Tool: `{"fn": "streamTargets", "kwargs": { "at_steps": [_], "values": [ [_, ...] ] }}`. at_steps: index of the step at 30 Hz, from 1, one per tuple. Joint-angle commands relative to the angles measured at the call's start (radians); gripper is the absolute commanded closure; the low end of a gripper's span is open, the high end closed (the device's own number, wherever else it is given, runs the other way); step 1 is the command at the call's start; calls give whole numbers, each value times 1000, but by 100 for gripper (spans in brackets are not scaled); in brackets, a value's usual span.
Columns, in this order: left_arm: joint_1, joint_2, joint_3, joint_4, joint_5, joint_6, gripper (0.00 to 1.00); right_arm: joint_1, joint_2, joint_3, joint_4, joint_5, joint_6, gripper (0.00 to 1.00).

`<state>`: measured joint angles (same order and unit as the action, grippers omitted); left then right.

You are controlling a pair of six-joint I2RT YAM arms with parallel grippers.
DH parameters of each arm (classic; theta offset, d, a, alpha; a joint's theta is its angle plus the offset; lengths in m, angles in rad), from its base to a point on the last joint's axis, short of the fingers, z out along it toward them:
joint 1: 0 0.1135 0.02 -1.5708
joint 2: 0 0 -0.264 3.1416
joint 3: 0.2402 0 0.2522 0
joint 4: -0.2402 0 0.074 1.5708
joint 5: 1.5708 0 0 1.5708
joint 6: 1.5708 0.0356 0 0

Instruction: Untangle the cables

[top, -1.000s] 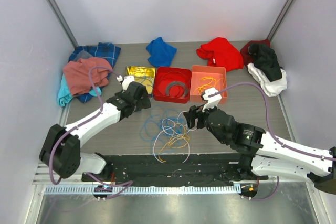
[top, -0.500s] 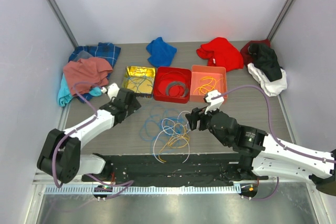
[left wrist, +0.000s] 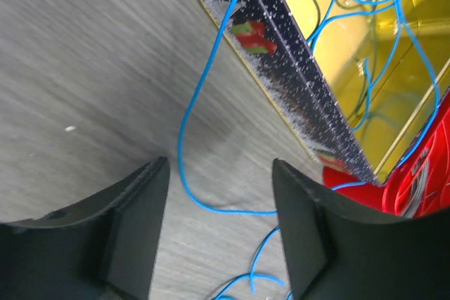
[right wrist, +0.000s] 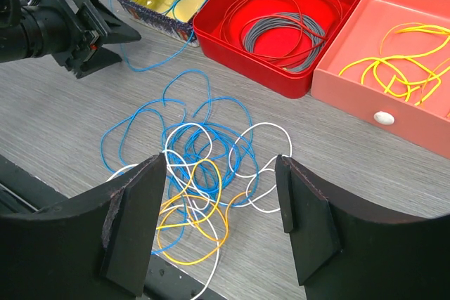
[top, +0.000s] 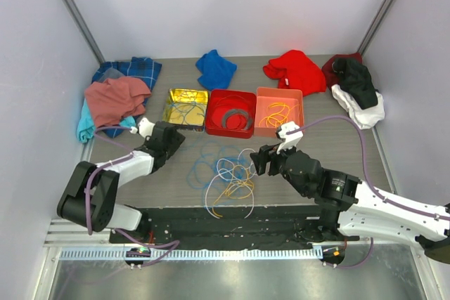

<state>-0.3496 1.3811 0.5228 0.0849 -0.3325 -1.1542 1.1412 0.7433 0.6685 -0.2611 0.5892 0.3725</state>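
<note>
A tangle of thin blue, white and orange cables (top: 226,173) lies on the table between my arms; it also shows in the right wrist view (right wrist: 200,173). My right gripper (top: 259,160) hovers open and empty above the tangle's right side, its jaws wide apart (right wrist: 221,223). My left gripper (top: 171,140) is open and empty, low over the table left of the tangle. In the left wrist view a blue cable (left wrist: 191,121) runs from the yellow tin (left wrist: 295,96) over its rim and down between the open gripper (left wrist: 221,226).
The yellow tin (top: 184,124) holds blue cables. A red tray (top: 228,133) holds a grey ring and red cable. A salmon tray (top: 280,91) holds yellow cable. Cloths lie at the back: plaid and pink (top: 116,96), blue (top: 215,68), red (top: 295,70), black-white (top: 358,89).
My left gripper has lowered toward the table near the yellow tin. My right gripper has barely moved. The tangle has not moved.
</note>
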Motion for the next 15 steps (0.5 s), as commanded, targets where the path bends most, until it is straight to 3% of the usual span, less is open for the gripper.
{"fn": "streamTargets", "kwargs": {
  "at_steps": [1,6,12,13,15],
  "values": [
    [24,49,-9,56,24,-36,39,-5,-21,-3,25,23,-3,29],
    [40,52,-23,47,20,-36,73,-8,-13,-3,25,20,-7,29],
    [61,50,-44,41,15,-32,89,-9,10,5,33,14,-10,29],
    [64,47,-46,36,16,-32,100,-11,13,5,34,14,-12,29],
    [66,21,-43,17,21,-21,100,-12,18,6,36,11,-17,29]
  ]
}}
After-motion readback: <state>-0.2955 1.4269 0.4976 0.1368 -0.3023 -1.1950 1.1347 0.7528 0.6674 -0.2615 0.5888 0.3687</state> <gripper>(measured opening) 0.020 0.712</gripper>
